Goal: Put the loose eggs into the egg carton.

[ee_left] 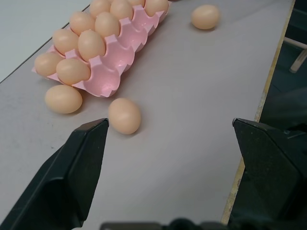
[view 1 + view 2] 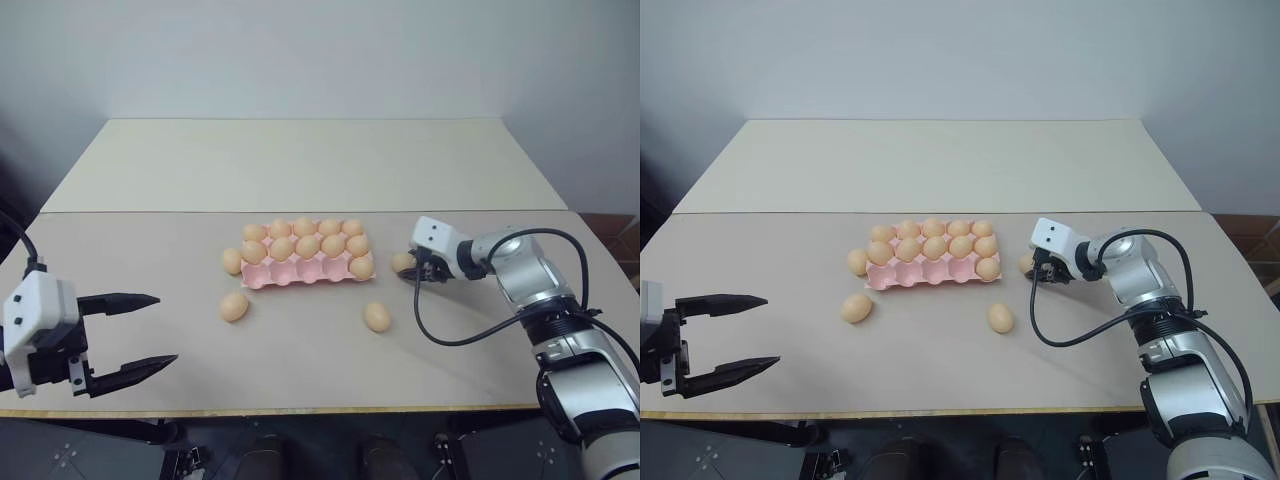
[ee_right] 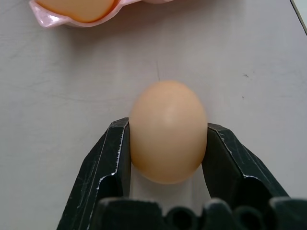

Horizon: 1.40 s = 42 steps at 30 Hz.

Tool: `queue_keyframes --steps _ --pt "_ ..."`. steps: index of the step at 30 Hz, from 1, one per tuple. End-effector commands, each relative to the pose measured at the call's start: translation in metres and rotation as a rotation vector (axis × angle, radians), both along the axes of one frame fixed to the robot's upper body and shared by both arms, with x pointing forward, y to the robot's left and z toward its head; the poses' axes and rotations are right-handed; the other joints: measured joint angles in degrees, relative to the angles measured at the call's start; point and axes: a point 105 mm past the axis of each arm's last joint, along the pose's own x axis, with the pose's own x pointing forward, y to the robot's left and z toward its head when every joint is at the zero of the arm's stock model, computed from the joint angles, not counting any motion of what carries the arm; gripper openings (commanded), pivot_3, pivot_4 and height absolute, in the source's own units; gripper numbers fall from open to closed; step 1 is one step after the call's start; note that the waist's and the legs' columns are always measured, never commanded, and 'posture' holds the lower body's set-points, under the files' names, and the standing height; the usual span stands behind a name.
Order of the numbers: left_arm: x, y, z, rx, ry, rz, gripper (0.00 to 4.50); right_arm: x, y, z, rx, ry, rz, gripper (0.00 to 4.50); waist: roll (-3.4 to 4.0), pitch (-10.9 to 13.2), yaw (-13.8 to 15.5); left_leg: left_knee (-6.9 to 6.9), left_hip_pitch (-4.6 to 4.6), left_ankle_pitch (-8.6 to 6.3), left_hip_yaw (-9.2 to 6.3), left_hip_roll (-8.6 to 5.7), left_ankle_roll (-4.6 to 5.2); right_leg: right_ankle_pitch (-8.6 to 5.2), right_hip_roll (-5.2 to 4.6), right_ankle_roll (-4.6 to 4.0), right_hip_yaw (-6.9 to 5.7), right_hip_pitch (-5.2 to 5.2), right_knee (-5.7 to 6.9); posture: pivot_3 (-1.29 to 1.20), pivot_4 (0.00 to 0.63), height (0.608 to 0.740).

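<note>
The pale pink egg carton (image 2: 298, 274) lies mid-table, its two far rows full of tan eggs, with one more in the near row's right end cup. My right gripper (image 3: 168, 127) is shut on a loose egg (image 3: 168, 132) that rests on the table just right of the carton (image 2: 403, 262). Three more loose eggs lie on the table: one against the carton's left end (image 2: 232, 261), one in front of its left end (image 2: 234, 306), one in front of its right end (image 2: 377, 317). My left gripper (image 2: 165, 330) hovers open and empty at the near left.
The tabletop's near edge (image 2: 300, 410) runs just below my left gripper. A second pale table (image 2: 300, 160) adjoins behind the carton, against a plain wall. A black cable (image 2: 440, 335) loops from my right wrist over the table.
</note>
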Motion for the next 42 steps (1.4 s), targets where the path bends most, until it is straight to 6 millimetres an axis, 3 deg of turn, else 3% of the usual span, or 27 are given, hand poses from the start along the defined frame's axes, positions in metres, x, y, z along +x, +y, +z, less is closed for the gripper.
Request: queue_keyframes --steps 1,6,9,14,18,25,28,31,33,38,42 --pt "0.001 0.002 0.004 0.014 -0.031 0.003 4.50 0.000 0.006 0.027 0.015 -0.092 0.037 2.21 0.01 0.01 0.01 0.00 0.00 0.00 0.00 0.00 0.00 0.00 0.00 0.00 0.00 0.00 0.00 0.00 0.150 0.740" --pt "-0.001 0.005 0.001 0.021 -0.004 0.019 4.50 -0.010 0.040 0.081 0.120 -0.228 0.133 2.21 0.02 0.01 -0.08 -0.04 -0.02 0.00 0.00 0.03 0.00 0.00 0.01 0.00 0.01 -0.05 0.00 0.00 0.150 0.740" --pt "-0.002 0.009 -0.007 0.050 0.019 0.026 4.50 -0.019 0.065 0.096 0.166 -0.273 0.208 2.21 0.03 0.02 -0.37 -0.05 -0.01 0.00 0.00 0.10 0.00 0.00 0.04 0.00 0.01 -0.05 0.01 0.00 0.150 0.740" --pt "-0.001 0.008 -0.008 0.061 0.014 0.022 4.50 -0.027 0.097 0.094 0.227 -0.268 0.262 2.21 0.03 0.02 -0.61 -0.05 0.03 0.00 -0.03 0.15 -0.01 0.01 0.04 -0.02 -0.01 0.00 0.01 0.00 0.150 0.740" --pt "-0.002 0.006 -0.008 0.060 0.009 0.022 4.50 -0.030 0.114 0.073 0.210 -0.253 0.306 2.21 0.02 0.01 -0.37 -0.05 -0.01 0.00 -0.06 0.04 -0.01 0.01 -0.08 -0.01 -0.06 0.00 -0.03 0.00 0.150 0.740" --pt "-0.003 0.005 -0.008 0.058 0.005 0.029 4.50 -0.024 0.118 0.056 0.186 -0.233 0.291 2.21 0.02 0.01 -0.78 -0.07 -0.02 0.01 -0.06 0.05 -0.03 0.01 -0.06 -0.01 -0.05 -0.05 0.00 0.00 0.150 0.740" --pt "-0.003 0.005 -0.008 0.057 0.004 0.031 4.50 -0.022 0.121 0.053 0.178 -0.251 0.307 2.88 0.02 0.02 -1.06 -0.07 -0.01 0.01 -0.06 0.05 -0.03 0.01 -0.05 -0.02 -0.05 -0.04 0.00 0.00 0.150 0.740" --pt "-0.003 0.005 -0.007 0.056 0.002 0.035 4.50 -0.023 0.124 0.055 0.191 -0.257 0.320 3.99 0.02 0.02 -1.18 -0.10 -0.01 0.01 -0.06 0.06 -0.03 0.01 -0.03 -0.02 -0.05 -0.05 0.00 0.00 0.150 0.740" --pt "-0.003 0.005 -0.007 0.056 0.001 0.036 4.50 -0.022 0.125 0.057 0.197 -0.269 0.310 4.46 0.02 0.02 -1.18 -0.10 -0.01 0.01 -0.06 0.07 -0.03 0.01 -0.03 -0.01 -0.05 -0.05 0.00 0.00 0.150 0.740" --pt "-0.001 0.004 -0.005 0.056 -0.001 0.034 4.50 -0.024 0.119 0.066 0.196 -0.293 0.305 4.46 0.03 0.02 -1.15 -0.10 -0.01 0.01 -0.06 0.07 -0.03 0.01 -0.04 -0.01 -0.05 -0.05 0.00 0.00 0.150 0.740" --pt "0.002 0.002 -0.004 0.056 -0.003 0.021 4.50 -0.038 0.098 0.076 0.182 -0.302 0.306 4.46 0.03 0.02 -0.83 -0.10 -0.05 0.01 -0.10 0.06 -0.03 0.01 -0.07 -0.01 -0.08 -0.06 -0.04 0.00 0.150 0.740"
